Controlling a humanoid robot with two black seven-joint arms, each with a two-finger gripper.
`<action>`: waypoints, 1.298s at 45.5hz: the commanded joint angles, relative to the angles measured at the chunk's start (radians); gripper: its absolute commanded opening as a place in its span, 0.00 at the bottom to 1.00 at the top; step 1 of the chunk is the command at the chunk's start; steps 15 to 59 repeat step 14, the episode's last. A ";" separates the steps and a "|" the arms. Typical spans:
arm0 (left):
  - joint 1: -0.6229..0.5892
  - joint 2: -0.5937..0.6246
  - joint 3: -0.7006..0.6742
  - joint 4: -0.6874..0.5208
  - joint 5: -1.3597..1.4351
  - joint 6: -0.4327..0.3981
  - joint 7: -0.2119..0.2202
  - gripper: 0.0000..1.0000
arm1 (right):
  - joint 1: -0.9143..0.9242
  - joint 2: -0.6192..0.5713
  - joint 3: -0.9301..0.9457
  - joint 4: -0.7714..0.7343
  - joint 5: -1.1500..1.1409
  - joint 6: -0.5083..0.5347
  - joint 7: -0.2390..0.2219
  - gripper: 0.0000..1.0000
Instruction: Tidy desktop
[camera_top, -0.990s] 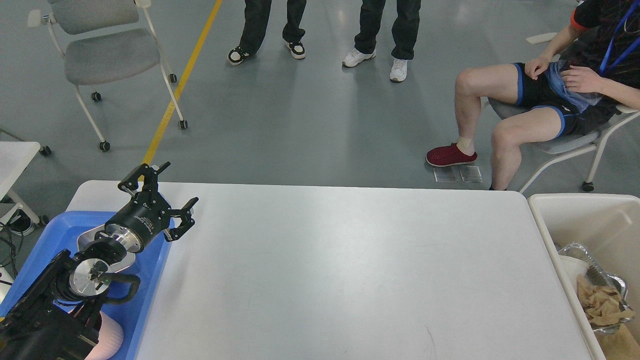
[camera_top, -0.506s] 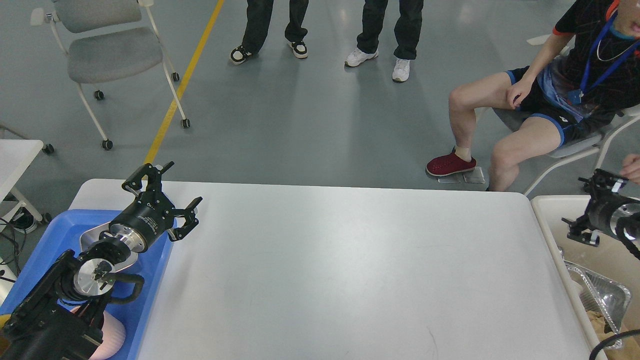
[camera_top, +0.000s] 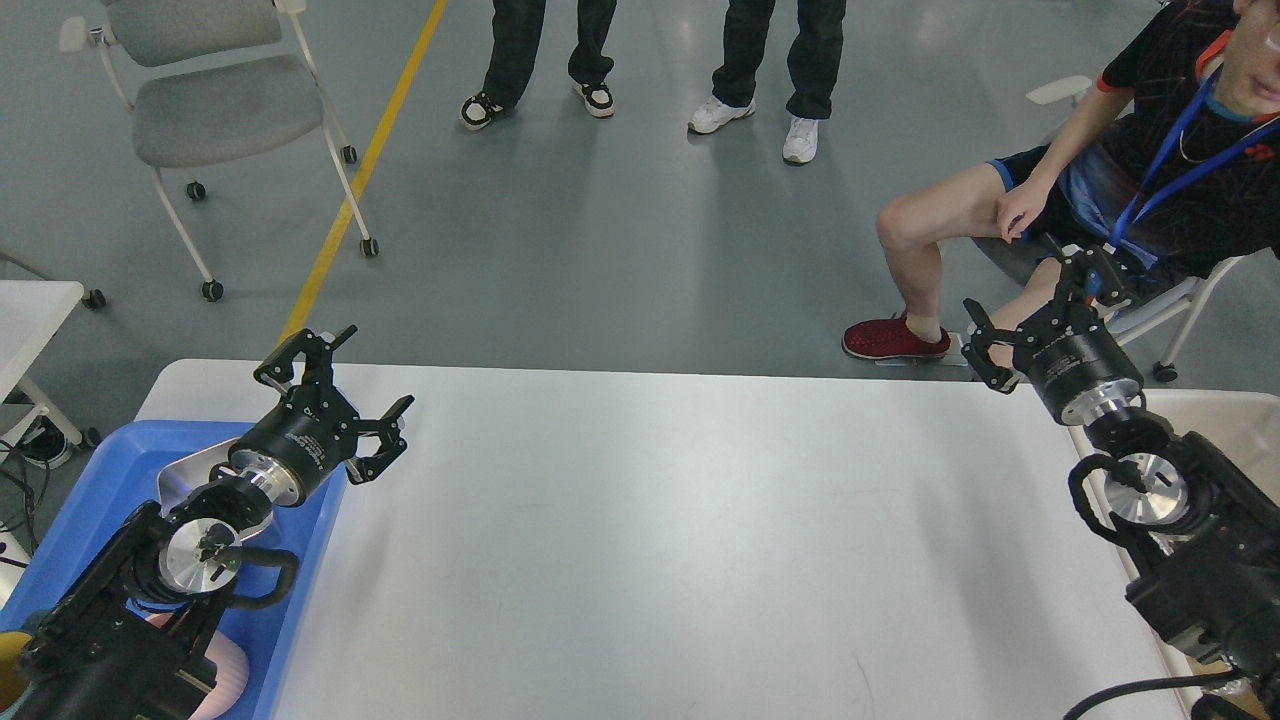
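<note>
The white table (camera_top: 680, 540) is seen filling the lower middle of the head view, its far edge running across the picture below the grey floor. At its left end a blue plastic tray (camera_top: 90, 500) is laid, touching or overlapping the table's left edge, and a silvery metal dish (camera_top: 190, 477) is seen in it beneath the left arm; a pale pink rounded object (camera_top: 232, 672) is partly shown at the tray's near end. The left gripper (camera_top: 345, 385) is held above the table's far left corner, just beside the tray, with its jaws spread apart and nothing between them. The right gripper (camera_top: 1030, 320) is raised over the table's far right corner, its jaws likewise spread and empty, seen against the seated person's leg. A cream-coloured bin (camera_top: 1230, 420) is placed against the table's right end and is largely hidden by the right arm. Beyond the table, a seated person (camera_top: 1100, 200) in dark shorts, a red shoe and a blue lanyard is seen at the upper right, near the right gripper. Two standing persons' legs (camera_top: 660, 60) are shown at the top centre, well apart from the table. A grey wheeled chair (camera_top: 215, 100) is placed at the upper left beside a yellow floor line (camera_top: 360, 170), and a corner of a small white side table (camera_top: 30, 310) is seen at the left edge.
</note>
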 joint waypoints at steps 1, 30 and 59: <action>0.000 -0.001 0.000 0.000 0.000 0.000 -0.008 0.97 | -0.030 0.052 -0.001 0.006 0.007 0.004 0.000 1.00; 0.000 -0.011 0.000 0.001 0.000 0.000 -0.008 0.97 | -0.052 0.071 -0.001 0.005 0.005 -0.011 0.000 1.00; 0.000 -0.011 0.000 0.001 0.000 0.000 -0.008 0.97 | -0.052 0.071 -0.001 0.005 0.005 -0.011 0.000 1.00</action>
